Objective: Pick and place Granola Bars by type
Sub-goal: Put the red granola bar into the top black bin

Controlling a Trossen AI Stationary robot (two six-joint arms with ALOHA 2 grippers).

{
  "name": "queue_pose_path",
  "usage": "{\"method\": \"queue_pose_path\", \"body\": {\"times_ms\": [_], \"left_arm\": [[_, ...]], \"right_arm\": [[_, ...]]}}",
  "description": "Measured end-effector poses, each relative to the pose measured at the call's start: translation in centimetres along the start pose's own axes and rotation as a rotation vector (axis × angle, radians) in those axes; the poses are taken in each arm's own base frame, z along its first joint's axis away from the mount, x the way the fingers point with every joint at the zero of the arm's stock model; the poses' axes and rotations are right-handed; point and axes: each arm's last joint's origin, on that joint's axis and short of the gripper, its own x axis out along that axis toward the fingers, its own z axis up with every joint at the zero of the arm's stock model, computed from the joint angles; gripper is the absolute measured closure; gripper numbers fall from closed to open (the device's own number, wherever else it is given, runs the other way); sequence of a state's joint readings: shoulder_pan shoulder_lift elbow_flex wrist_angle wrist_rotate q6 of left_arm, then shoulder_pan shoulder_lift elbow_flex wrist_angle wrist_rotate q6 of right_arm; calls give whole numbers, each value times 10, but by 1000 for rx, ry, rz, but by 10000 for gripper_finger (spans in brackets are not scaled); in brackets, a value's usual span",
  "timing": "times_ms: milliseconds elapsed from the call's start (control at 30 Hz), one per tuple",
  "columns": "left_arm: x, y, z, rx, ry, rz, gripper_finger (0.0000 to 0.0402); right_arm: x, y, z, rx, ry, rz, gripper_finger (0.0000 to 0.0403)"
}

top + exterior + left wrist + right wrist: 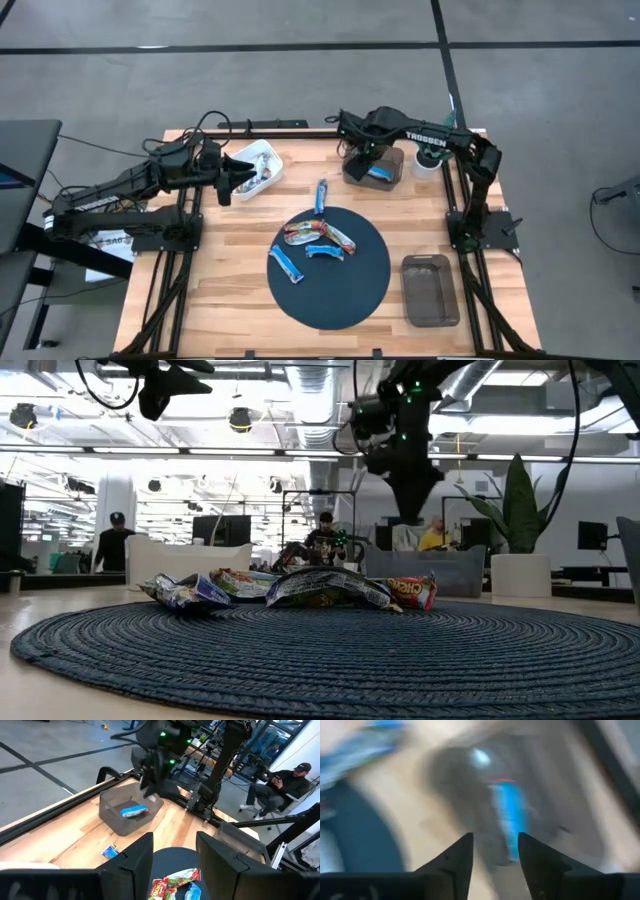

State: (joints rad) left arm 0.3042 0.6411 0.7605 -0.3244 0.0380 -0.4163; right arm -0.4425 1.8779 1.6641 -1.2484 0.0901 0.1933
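Above the grey translucent plastic bin (pixel 375 165) at the far side of the wooden table (pixel 230 260), the right gripper (pixel 357 158) hung with its fingers parted and nothing between them; a bright blue foil-wrapped granola bar (pixel 134 811) lay inside that bin. Over by the white rectangular tray (pixel 255 168), the left gripper (pixel 226 180) waited, also spread and empty. On the round dark blue woven mat (pixel 345 290) lay several more bars: multicoloured ones (pixel 318 234) bunched together, blue ones (pixel 286 265) beside them. Another blue bar (pixel 321 195) rested on bare wood just beyond the mat.
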Motion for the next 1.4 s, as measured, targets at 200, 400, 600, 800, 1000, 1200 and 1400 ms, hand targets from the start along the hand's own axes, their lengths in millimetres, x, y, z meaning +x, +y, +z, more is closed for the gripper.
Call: {"method": "queue_pose_path", "body": {"times_ms": [200, 400, 600, 800, 1000, 1200, 1400], "left_arm": [[0, 2, -4, 46, 41, 12, 261], [4, 5, -15, 125, 175, 30, 261], [17, 0, -22, 214, 242, -38, 261], [27, -9, -29, 233, 299, -104, 261], [27, -13, -32, 216, 319, -121, 261], [27, -13, -33, 211, 332, -132, 261], [27, -14, -33, 207, 343, -152, 261]], "right_arm": [[-32, 39, -13, -223, -134, 186, 233], [-80, 75, -39, -367, -349, 281, 235], [-90, 106, -66, -375, -329, 342, 243], [-52, 142, -93, -416, -253, 362, 245], [-22, 160, -100, -281, -308, 356, 249], [17, 169, -91, -233, -204, 285, 250], [45, 179, -90, -204, -93, 297, 252]]}}
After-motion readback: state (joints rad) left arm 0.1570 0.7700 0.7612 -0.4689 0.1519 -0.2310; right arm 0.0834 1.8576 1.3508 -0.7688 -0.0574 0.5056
